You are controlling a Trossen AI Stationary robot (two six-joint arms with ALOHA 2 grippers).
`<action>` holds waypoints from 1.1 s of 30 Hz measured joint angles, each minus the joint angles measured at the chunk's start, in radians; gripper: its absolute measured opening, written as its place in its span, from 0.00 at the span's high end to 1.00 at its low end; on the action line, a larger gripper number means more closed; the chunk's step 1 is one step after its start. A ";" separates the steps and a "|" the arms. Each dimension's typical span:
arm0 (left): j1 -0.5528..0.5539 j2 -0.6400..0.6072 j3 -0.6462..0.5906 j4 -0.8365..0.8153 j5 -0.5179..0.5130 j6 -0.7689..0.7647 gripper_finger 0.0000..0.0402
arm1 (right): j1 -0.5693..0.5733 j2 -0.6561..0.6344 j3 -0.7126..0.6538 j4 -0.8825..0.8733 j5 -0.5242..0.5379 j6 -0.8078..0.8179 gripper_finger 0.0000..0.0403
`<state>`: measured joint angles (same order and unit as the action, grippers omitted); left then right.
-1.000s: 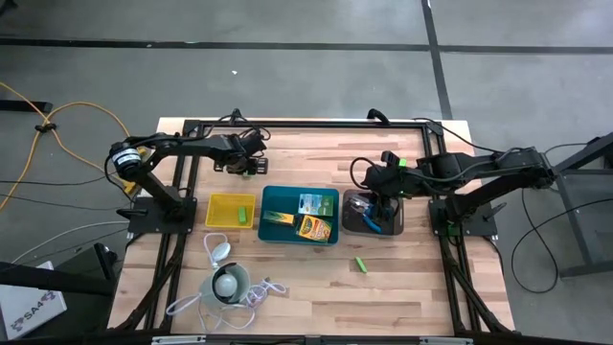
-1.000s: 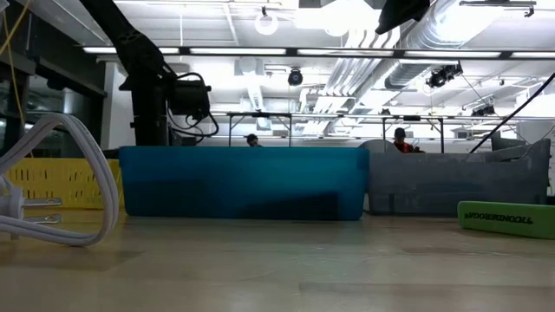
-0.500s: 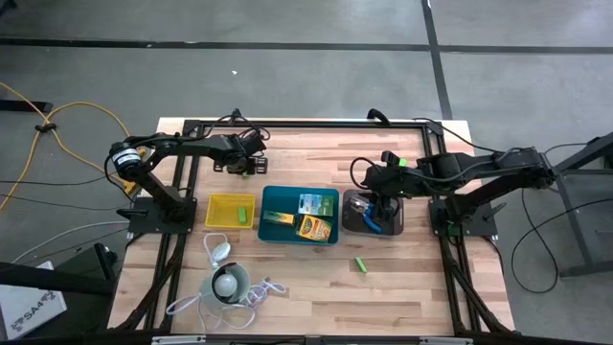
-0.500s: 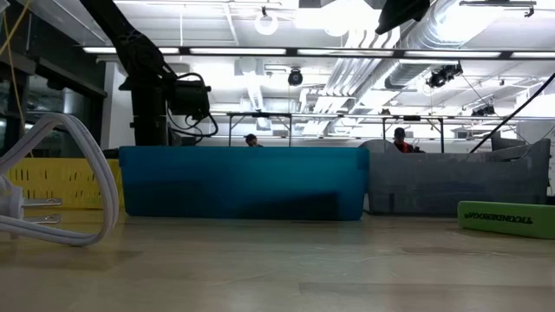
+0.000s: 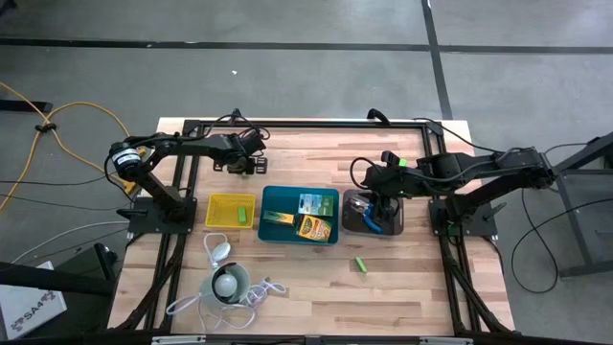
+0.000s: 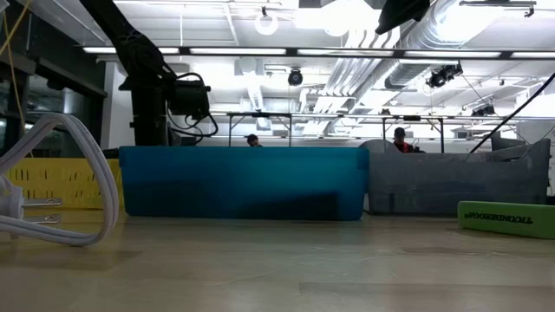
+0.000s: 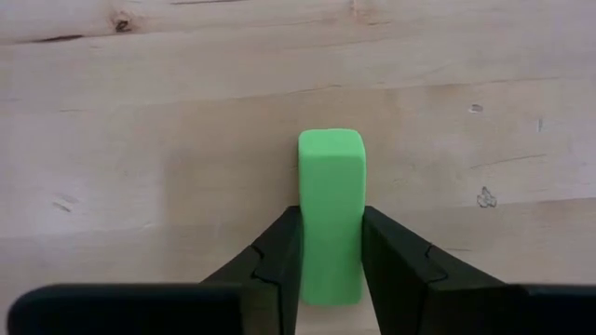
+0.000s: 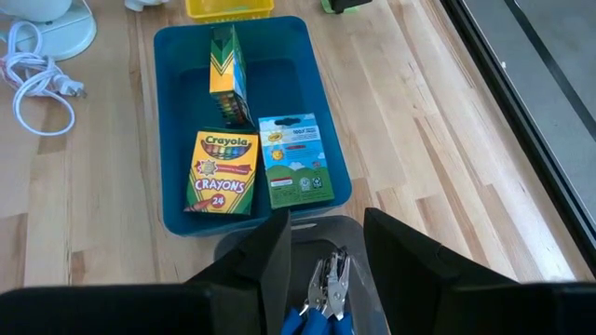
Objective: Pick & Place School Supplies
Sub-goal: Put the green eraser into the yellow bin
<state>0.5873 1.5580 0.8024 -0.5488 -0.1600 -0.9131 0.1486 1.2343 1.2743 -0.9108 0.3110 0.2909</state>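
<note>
The left gripper [image 7: 331, 270] is clamped on a lime-green block [image 7: 331, 209] just above the bare wooden table [image 7: 140, 140], behind the yellow tray [image 5: 231, 210]. The right gripper [image 8: 326, 247] hangs with its fingers apart over the dark grey tray [image 5: 374, 213], which holds blue-handled hole punches. The teal tray [image 8: 177, 112] holds two crayon boxes [image 8: 225, 172] and a green-and-white flat pack [image 8: 294, 160] — another green block [image 5: 361, 264] lies loose on the table, in front of the trays.

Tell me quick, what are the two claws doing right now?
Left gripper: shut on a lime-green block.
Right gripper: open, empty, above the dark grey tray.
</note>
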 joint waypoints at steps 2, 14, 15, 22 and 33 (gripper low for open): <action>0.000 -0.006 0.000 0.001 0.005 0.000 0.77 | 0.000 0.000 0.000 0.000 0.000 0.000 0.68; -0.028 -0.132 0.000 0.003 0.058 0.027 0.78 | 0.000 0.000 0.000 0.000 0.000 0.000 0.68; -0.033 -0.146 0.000 0.001 0.058 0.028 0.78 | 0.000 0.000 0.000 0.000 0.000 0.001 0.68; -0.100 -0.241 0.000 -0.022 0.057 0.071 0.78 | 0.000 0.000 0.000 0.000 0.000 0.001 0.68; -0.285 -0.384 0.000 -0.171 0.054 -0.004 0.78 | 0.000 0.000 0.000 0.000 0.000 0.001 0.68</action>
<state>0.3025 1.1738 0.8024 -0.7199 -0.1056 -0.9169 0.1482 1.2343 1.2743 -0.9104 0.3107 0.2916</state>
